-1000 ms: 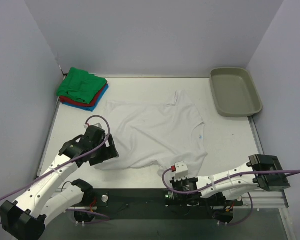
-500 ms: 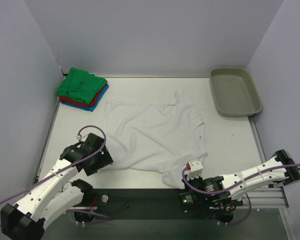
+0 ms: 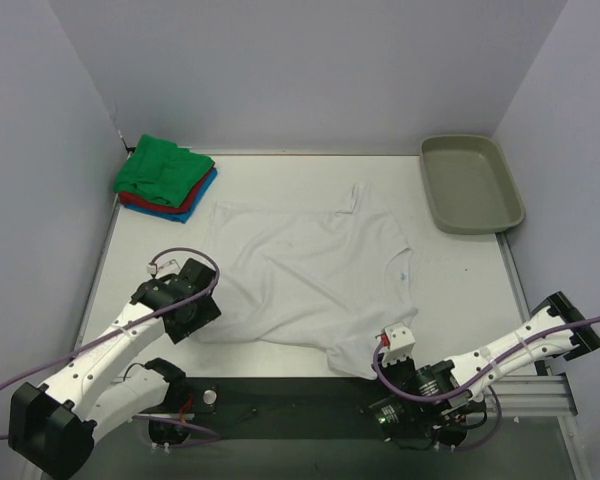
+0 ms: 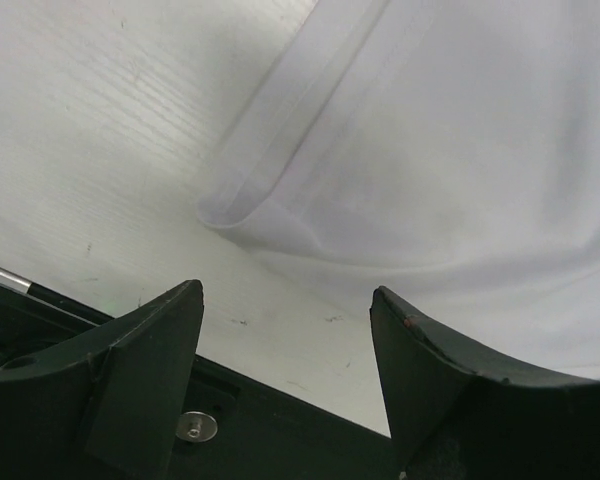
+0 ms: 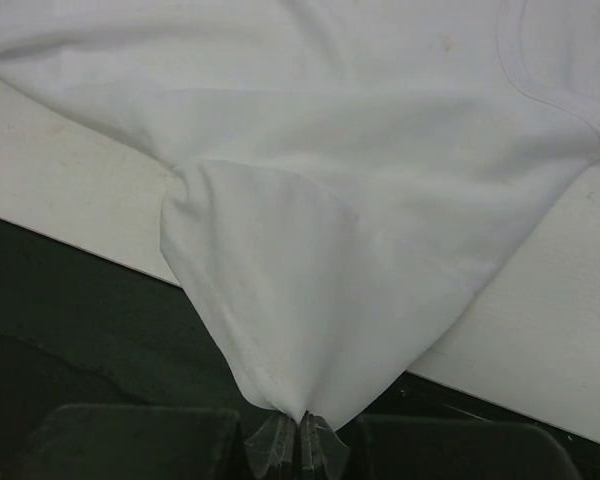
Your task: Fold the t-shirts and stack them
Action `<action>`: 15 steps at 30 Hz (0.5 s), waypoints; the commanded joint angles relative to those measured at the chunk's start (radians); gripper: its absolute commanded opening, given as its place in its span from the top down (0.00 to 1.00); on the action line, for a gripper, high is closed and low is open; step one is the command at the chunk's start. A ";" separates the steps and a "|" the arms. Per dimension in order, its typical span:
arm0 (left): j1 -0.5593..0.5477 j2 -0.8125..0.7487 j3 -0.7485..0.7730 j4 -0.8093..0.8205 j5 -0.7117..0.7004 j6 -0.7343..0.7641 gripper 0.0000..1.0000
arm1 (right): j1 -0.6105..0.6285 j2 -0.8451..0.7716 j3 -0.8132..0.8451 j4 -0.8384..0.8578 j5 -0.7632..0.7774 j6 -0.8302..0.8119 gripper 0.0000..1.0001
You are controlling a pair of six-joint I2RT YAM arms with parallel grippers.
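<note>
Right gripper (image 5: 300, 442) was clamped tight on a soft, pointed corner of the white tee (image 3: 310, 265), which lay rumpled on the table (image 3: 460, 290), stretched past its near edge. Left gripper (image 4: 287, 292) stood wide, empty, beside the folded hem. Blue speck (image 3: 402, 272): unreadable.

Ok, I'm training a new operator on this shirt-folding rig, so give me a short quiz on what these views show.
1. True or false: the right gripper is shut on the white t-shirt.
2. Which colour lies on top of the folded stack? A) red B) green C) blue
3. Short answer: is the left gripper open or shut?
Key: 1 true; 2 B; 3 open.
</note>
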State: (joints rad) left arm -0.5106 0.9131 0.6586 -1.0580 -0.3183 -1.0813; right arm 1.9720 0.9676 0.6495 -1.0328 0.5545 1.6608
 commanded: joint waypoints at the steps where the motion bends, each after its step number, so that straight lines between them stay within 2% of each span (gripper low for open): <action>1: 0.010 0.067 0.076 0.050 -0.094 -0.048 0.23 | 0.037 -0.023 0.019 -0.107 0.062 0.069 1.00; 9: 0.014 0.164 0.012 0.168 -0.084 -0.048 0.36 | 0.102 -0.041 0.019 -0.180 0.078 0.177 1.00; 11: 0.014 0.171 -0.002 0.184 -0.088 -0.048 0.42 | 0.114 -0.038 0.021 -0.191 0.082 0.189 1.00; 15: 0.014 0.184 -0.050 0.236 -0.081 -0.051 0.46 | 0.120 -0.041 0.022 -0.200 0.081 0.200 1.00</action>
State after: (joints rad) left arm -0.5018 1.0901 0.6380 -0.8974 -0.3840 -1.1103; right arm 2.0785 0.9329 0.6495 -1.1427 0.5884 1.8107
